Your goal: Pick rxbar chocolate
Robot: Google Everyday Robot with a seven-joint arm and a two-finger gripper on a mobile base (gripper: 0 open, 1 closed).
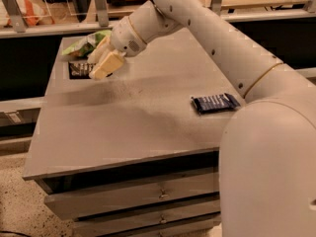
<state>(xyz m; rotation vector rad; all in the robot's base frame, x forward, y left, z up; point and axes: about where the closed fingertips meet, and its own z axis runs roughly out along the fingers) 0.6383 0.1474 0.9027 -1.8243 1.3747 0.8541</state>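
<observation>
Near the table's (pixel 148 117) far left corner, the rxbar chocolate (pixel 78 69) is held up off the table in its black wrapper beside a green snack bag (pixel 86 42); its whitish lettering is unreadable. The gripper (pixel 94 66) tilts down at the bar's end, jaws closed on it. A dark blue bar (pixel 215 102) lies well apart.

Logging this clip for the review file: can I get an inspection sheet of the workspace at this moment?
Surface: grey cabinet top, with drawers below.
Job's things: rxbar chocolate, black wrapper, near the far left edge.
Clutter: dark blue snack bar at the right edge; green and white snack bag at the far left corner.
Grippers: end effector at the rxbar chocolate's right end.
Cables: a dark one on the floor at lower left.
Surroundings: railing posts behind; speckled floor.
</observation>
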